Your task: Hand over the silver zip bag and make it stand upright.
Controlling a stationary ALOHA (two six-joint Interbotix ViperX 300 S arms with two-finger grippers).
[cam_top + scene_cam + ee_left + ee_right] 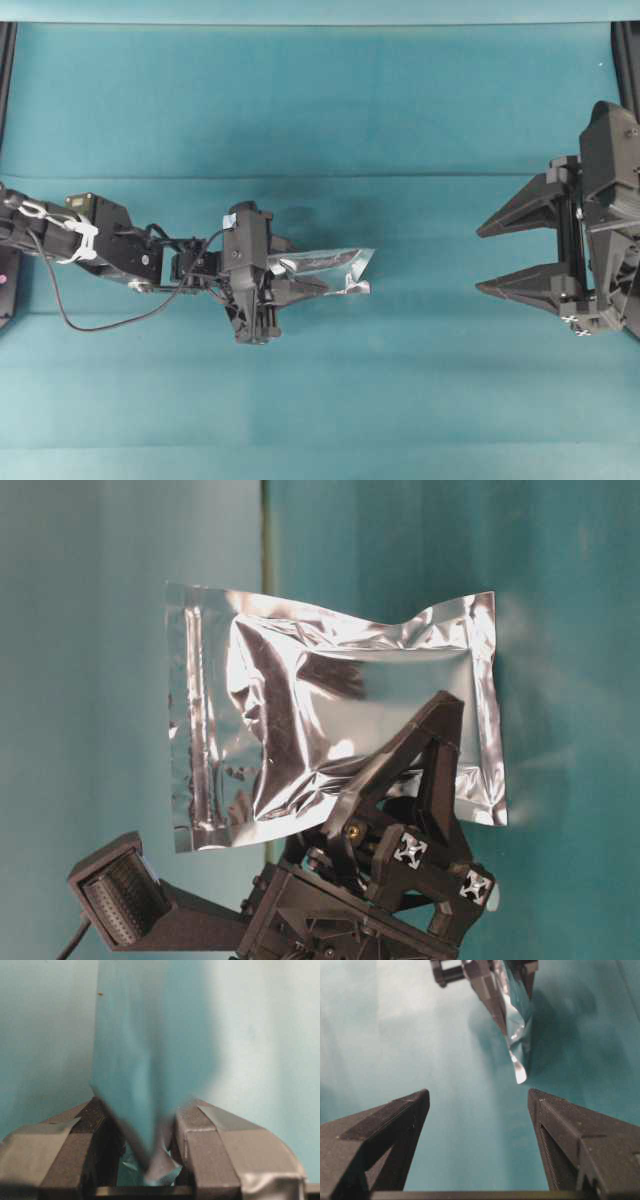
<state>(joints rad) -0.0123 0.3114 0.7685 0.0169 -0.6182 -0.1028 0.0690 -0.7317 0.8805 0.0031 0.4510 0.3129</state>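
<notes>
Left claw (400, 780) pinches silver zip bag (330, 710) (broadside at table level).

The table (330, 110) has a blue-green cloth on it. The cloth has a few soft folds.

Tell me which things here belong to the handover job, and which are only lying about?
Belong to the job:
silver zip bag, clamped on edge in the left gripper
right gripper, open, apart from the bag

Only lying about:
nothing but the teal table cover
</notes>
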